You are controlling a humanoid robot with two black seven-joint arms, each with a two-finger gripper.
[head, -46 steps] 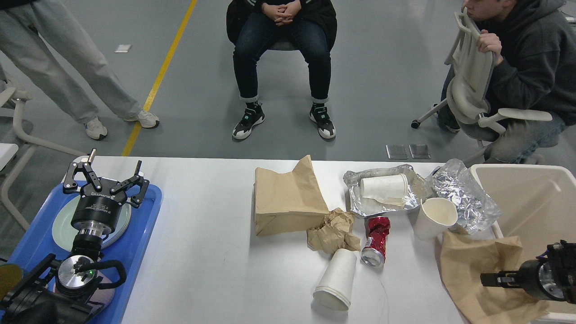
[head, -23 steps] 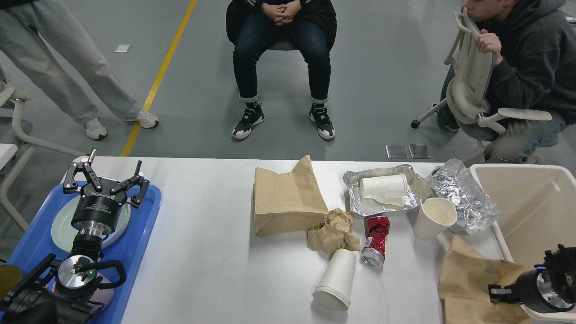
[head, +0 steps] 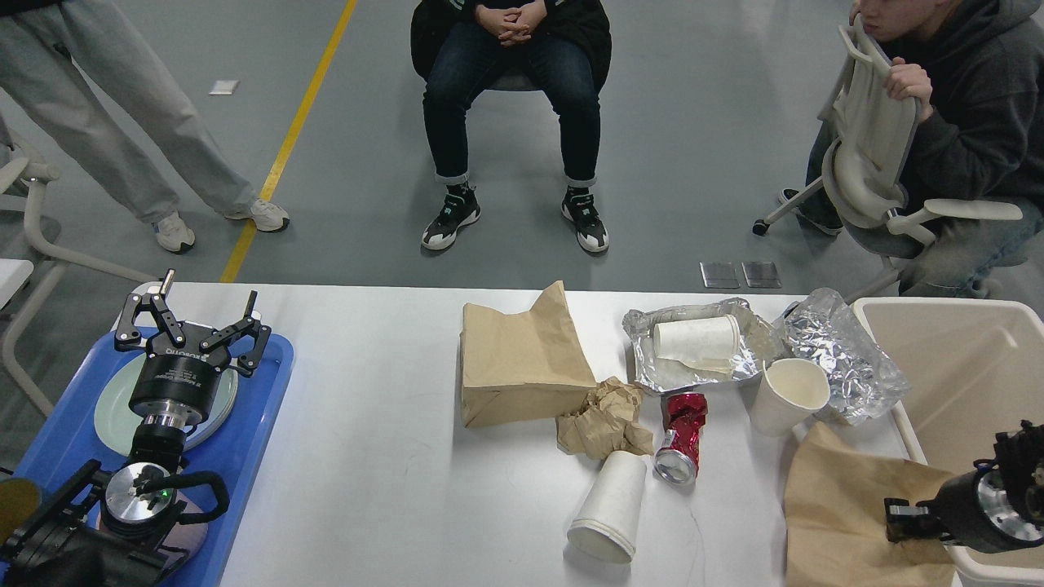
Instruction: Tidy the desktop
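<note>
Since the earlier frames, the flat brown paper sheet (head: 840,505) at the lower right has been shifted and now reaches the bottom edge of the frame, and the right gripper (head: 897,520) has been moved a little against it. That gripper is seen dark and end-on at the sheet's right side, with its fingers closed on the paper. The left gripper (head: 192,326) is unchanged at the left of the frame, held over the blue tray (head: 261,408) and the pale plate (head: 110,412) lying in it, with its fingers spread apart and nothing between them.

The desktop (head: 375,456) fills the lower half of the frame, from the tray at the left to the beige bin (head: 979,359) at the right edge. A brown paper bag (head: 518,363) is seen near the centre, with crumpled brown paper (head: 603,416) just beside its lower right corner. Below that, a white paper cup (head: 608,507) lies on its side, and a crushed red can (head: 679,436) lies just beside it. A foil tray (head: 652,371) with a second tipped cup (head: 697,338) in it is seen at the upper right of the desktop, an upright cup (head: 787,395) near it, and crumpled foil (head: 844,355) beside the bin.
</note>
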